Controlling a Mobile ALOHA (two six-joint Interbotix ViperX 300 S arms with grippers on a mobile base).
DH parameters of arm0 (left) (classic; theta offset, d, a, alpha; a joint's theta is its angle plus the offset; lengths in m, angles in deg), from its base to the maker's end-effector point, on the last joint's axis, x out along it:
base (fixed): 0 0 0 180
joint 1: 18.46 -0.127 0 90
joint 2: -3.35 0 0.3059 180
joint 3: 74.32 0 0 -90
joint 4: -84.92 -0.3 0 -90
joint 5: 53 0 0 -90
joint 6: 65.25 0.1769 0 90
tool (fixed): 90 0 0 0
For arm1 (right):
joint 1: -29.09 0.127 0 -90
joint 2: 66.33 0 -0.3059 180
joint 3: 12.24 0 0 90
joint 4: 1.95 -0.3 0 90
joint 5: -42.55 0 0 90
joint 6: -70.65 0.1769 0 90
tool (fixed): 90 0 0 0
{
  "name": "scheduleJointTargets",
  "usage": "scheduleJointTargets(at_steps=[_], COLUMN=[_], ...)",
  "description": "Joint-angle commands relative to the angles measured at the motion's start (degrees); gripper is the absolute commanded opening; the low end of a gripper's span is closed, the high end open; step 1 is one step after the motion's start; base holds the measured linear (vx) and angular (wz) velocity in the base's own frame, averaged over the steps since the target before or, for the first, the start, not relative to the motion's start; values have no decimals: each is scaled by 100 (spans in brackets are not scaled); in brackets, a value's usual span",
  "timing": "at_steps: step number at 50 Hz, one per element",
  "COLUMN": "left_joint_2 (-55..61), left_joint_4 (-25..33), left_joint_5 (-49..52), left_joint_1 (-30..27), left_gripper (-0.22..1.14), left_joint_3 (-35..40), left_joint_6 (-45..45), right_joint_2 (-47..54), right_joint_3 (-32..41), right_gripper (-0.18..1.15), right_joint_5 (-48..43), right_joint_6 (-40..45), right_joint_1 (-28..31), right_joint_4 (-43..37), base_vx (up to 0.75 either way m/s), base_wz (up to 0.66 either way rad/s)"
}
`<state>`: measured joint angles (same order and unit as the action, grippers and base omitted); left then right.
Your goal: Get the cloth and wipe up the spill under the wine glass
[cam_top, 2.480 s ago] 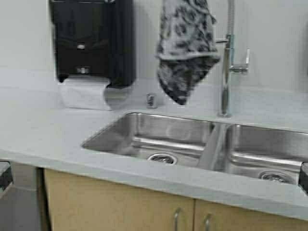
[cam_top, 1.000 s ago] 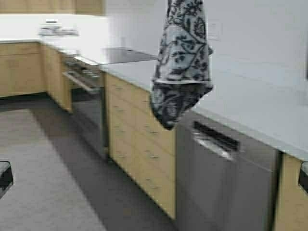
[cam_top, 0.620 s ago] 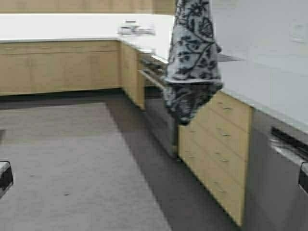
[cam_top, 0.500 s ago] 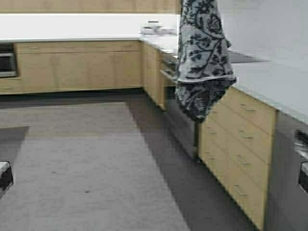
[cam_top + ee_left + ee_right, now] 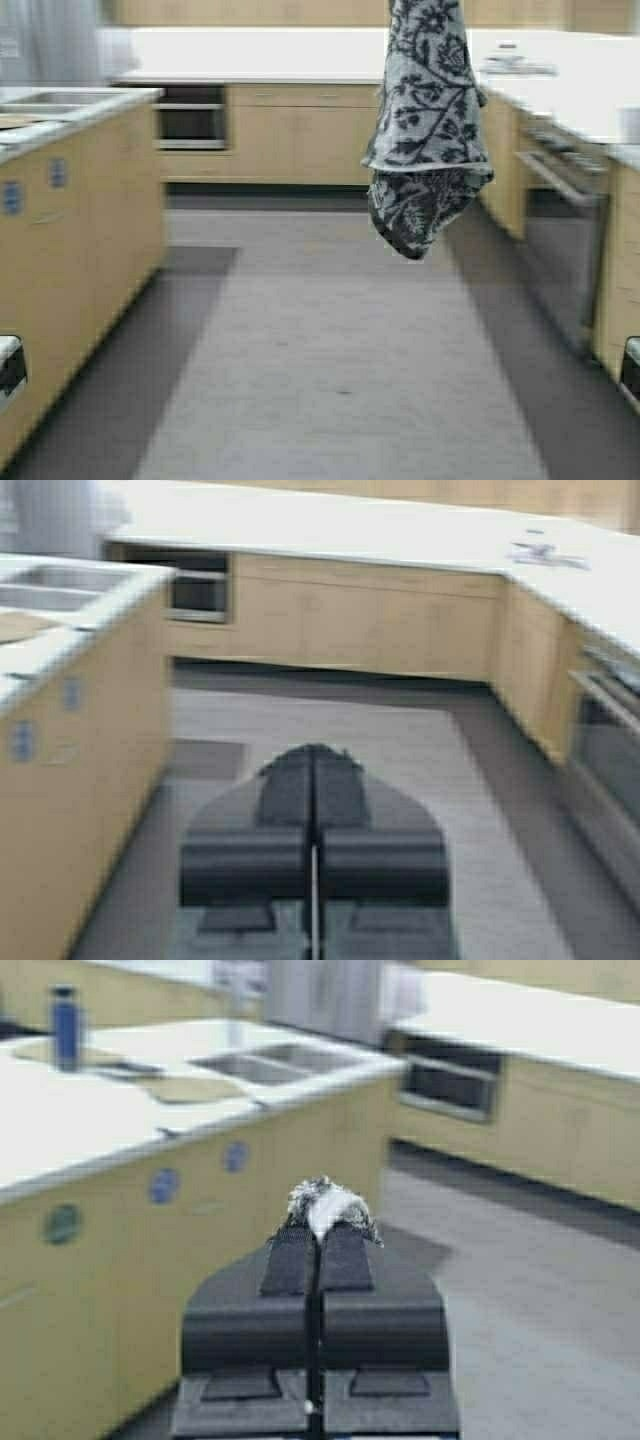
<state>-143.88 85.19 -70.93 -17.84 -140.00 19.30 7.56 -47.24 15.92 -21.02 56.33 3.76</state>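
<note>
The cloth [image 5: 428, 130], dark grey and white with a vine pattern, hangs down from the top edge of the high view, over the floor. In the right wrist view my right gripper [image 5: 318, 1232] is shut on the cloth; a tuft of the cloth [image 5: 328, 1205] pokes out past the fingertips. My left gripper [image 5: 314, 752] is shut with nothing in it and points over the rug. The wine glass and the spill are out of view.
A kitchen island [image 5: 60, 110] with a sink [image 5: 270, 1062] stands on the left; a dark blue bottle [image 5: 66, 1026] is on it. Cabinets with a built-in oven [image 5: 190, 115] line the far wall. More counters and appliances [image 5: 565, 230] run along the right. A grey rug [image 5: 330, 360] lies ahead.
The robot has turned away from the sink counter; the scene has swept past the cabinets to the open floor and island. The cloth stays hanging from my right gripper.
</note>
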Motion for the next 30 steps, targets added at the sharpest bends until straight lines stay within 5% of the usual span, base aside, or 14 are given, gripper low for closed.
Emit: scheduleJointTargets(at_steps=[1, 30], left_joint_2=[97, 475], left_joint_4=[9, 9], left_joint_5=[-44, -396], left_joint_1=[-9, -9], left_gripper=[2, 2], left_joint_3=[88, 97], left_joint_6=[-9, 105], right_joint_2=[-62, -70], right_joint_3=[44, 79], right_gripper=[6, 6], right_joint_5=[-123, -264], right_joint_6=[0, 44], right_joint_1=[9, 9], right_joint_4=[-70, -79], base_vx=[4, 7], base_wz=[57, 41])
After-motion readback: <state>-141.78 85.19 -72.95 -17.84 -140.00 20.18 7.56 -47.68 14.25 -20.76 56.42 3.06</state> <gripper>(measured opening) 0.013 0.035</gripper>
